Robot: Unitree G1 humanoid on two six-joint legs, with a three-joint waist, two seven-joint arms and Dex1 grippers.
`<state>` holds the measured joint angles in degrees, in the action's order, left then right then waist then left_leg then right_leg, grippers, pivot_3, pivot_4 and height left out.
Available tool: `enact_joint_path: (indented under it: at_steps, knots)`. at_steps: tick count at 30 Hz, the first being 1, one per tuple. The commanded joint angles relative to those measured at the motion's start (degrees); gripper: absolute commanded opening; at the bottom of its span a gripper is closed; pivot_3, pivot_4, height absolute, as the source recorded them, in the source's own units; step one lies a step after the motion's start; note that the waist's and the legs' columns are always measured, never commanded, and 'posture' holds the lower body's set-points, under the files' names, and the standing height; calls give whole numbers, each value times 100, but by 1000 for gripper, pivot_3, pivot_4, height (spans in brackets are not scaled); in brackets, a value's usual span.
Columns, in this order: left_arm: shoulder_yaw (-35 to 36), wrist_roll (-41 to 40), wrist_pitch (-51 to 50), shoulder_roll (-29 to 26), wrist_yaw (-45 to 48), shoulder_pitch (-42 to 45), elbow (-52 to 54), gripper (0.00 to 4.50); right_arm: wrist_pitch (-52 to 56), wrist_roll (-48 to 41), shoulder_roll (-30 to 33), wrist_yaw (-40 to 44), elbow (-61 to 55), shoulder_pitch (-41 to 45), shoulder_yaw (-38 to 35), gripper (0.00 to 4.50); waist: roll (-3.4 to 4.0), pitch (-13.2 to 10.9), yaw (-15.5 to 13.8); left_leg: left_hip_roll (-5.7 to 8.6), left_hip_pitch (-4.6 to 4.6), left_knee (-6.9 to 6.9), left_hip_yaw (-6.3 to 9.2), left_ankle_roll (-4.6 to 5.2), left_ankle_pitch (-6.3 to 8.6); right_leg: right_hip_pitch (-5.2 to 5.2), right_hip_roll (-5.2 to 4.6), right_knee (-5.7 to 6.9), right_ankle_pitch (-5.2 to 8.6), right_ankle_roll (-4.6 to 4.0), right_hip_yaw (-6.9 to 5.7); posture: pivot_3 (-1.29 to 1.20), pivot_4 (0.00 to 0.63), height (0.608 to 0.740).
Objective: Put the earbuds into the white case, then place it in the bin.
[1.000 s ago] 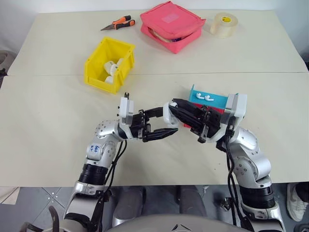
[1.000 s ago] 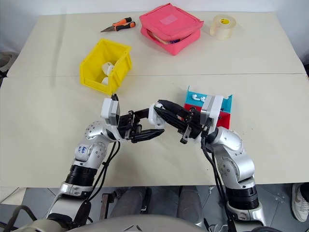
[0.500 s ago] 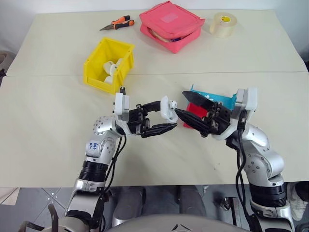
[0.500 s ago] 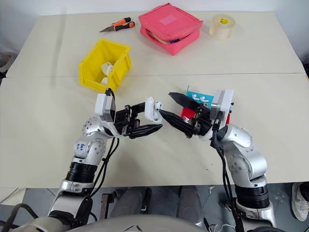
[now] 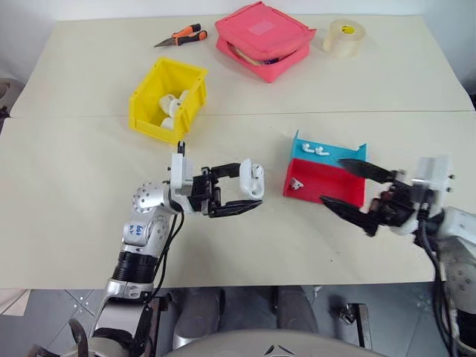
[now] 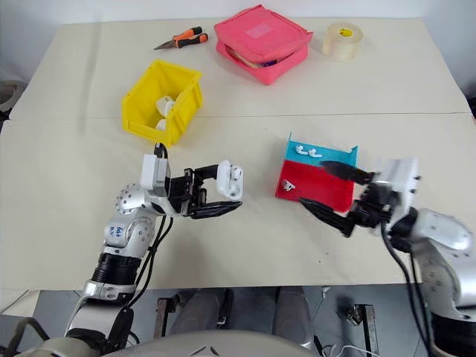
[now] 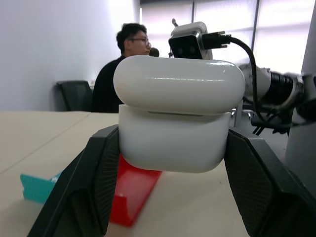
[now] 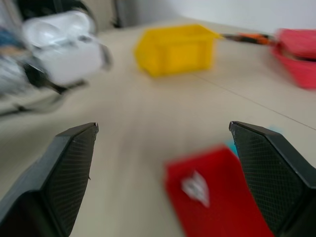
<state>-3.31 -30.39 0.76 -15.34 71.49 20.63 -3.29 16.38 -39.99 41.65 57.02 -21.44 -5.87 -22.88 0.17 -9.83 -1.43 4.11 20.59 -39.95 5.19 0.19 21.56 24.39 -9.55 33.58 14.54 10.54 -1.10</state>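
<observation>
Earbuds (image 5: 320, 149) lie in the blue part of the red-and-blue tray (image 5: 324, 183). Above the table (image 5: 74, 186), the white case (image 5: 251, 179), lid open, sits clamped between the left gripper's (image 5: 239, 189) black fingers. Right gripper (image 5: 355, 195) hangs beside the tray's right end, jaws spread wide and empty. Yellow bin (image 5: 168, 100) stands farther back, with white items inside.
</observation>
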Motion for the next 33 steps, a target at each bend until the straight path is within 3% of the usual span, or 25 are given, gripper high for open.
enact_joint_path:
  at_steps: [1,7,10,13,18,20,25,33]
  knots:
    - [23,-11,142,-56,-3,-121,251,2774,-676,432,188,408,518,-336,-497,4453,0,0,1,0,0,0,-15,0,0,0,0,1,0,0,1,0,150,740]
    - [-34,86,296,31,-181,-113,209,2774,-1136,858,427,607,1387,-121,-523,4453,-1,0,3,-2,-17,-2,-31,1,0,-11,0,1,-1,2,12,0,150,740]
    - [-65,126,339,79,-224,-115,201,2774,-758,1064,766,561,1556,345,-190,4453,1,0,19,-5,-21,1,-32,0,0,-10,0,0,-1,2,15,0,150,740]
    - [-84,166,382,117,-242,-118,167,2774,350,1189,1248,313,1642,969,337,4453,1,0,19,-10,-23,1,-28,0,0,-9,0,0,-1,2,16,0,150,740]
    - [-134,196,440,172,-282,-148,126,2774,834,1424,1429,606,2150,2614,1299,4453,1,0,17,-12,-22,1,-7,0,0,-6,0,-7,-2,3,18,0,150,740]
    - [-164,202,466,206,-295,-143,104,2774,1015,1892,1457,747,2578,3361,1944,4453,1,0,4,-12,-19,2,-4,-2,1,-3,0,-6,-2,3,15,0,150,740]
    - [-216,224,528,291,-343,-92,37,2774,903,3189,1128,926,3952,5004,3372,4453,1,-1,23,-8,-6,1,1,0,3,4,-2,-14,-4,2,11,0,150,740]
    - [-215,269,646,388,-452,-49,-13,2774,-319,4394,338,864,6156,6466,4132,4453,1,-1,86,-8,6,2,-3,-3,2,17,-2,-12,-4,2,6,0,150,740]
